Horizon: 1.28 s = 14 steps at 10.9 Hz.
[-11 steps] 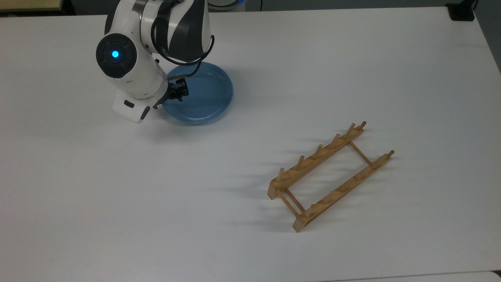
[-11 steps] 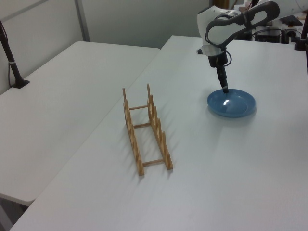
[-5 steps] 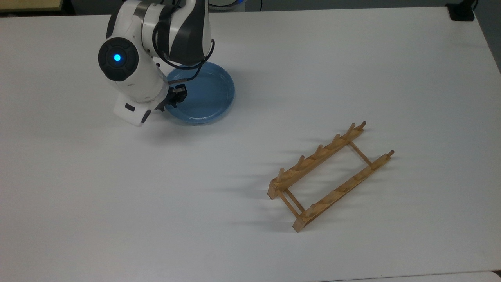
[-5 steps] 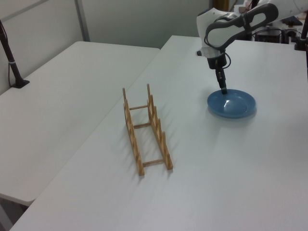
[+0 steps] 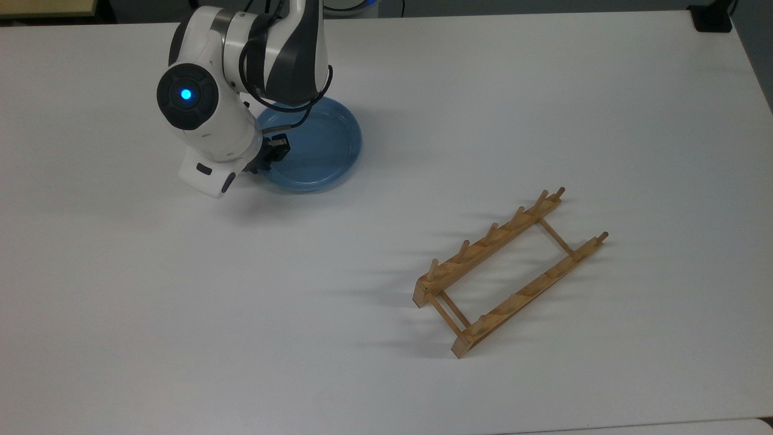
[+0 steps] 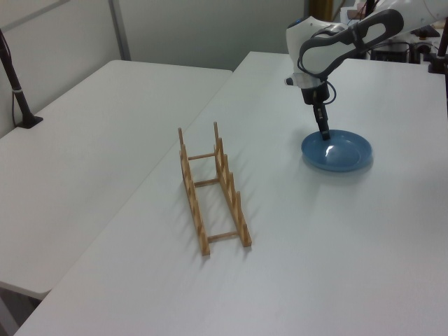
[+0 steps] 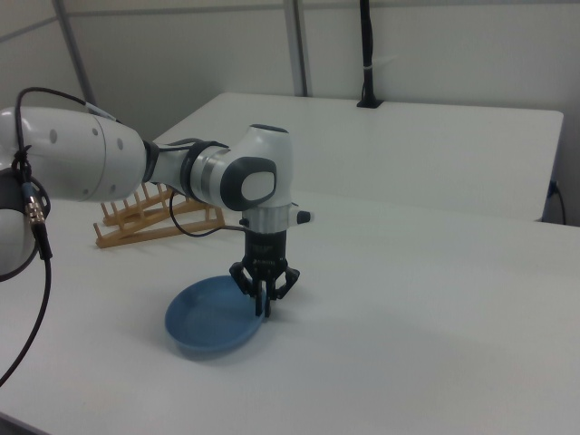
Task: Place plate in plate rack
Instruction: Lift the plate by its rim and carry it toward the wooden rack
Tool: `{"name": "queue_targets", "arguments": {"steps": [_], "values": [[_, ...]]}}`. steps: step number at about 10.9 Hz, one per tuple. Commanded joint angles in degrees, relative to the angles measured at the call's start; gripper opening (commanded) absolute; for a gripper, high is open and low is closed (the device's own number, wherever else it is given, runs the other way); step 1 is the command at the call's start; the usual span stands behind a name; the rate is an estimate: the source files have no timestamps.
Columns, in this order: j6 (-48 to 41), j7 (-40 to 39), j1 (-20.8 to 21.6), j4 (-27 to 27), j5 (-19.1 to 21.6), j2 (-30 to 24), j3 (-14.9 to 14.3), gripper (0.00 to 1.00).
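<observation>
i see the white table (image 5: 181,314) under everything. the wooden rack (image 5: 510,272) stands on it, well apart from the plate (image 5: 320,145), which lies flat, right side up. my gripper (image 7: 264,304) points straight down at the plate's rim, on the right view's right, fingers (image 7: 258,302) drawn almost together across that rim; i cannot tell if they grip it.

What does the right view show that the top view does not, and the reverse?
Right view: the gripper from the side, low at the rim of the plate, and a black post on a far table. Top view: the rack laid out whole, two rails and cross dowels, and a blue light on the arm. Both: plate flat on the white table, rack apart from it.
</observation>
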Motion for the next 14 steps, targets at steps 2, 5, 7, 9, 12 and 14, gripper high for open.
{"name": "queue_targets", "arguments": {"steps": [2, 5, 7, 9, 12, 14], "values": [[1.3, -0.9, 0.7, -1.1, -0.6, -0.9, -0.3, 0.0], [0.5, -1.0, 0.7, -0.6, -0.2, -2.7, -0.3, 0.0], [0.6, -0.6, 0.3, -0.2, 0.2, -5.3, -0.3, 0.0], [0.7, 0.0, 0.6, 0.8, 0.1, -8.8, -0.3, 0.0], [1.3, -0.1, 1.2, 4.3, -2.1, -14.3, -0.1, 0.0], [3.1, 1.0, 2.3, 8.0, -5.2, -16.3, 0.4, 0.0]]}}
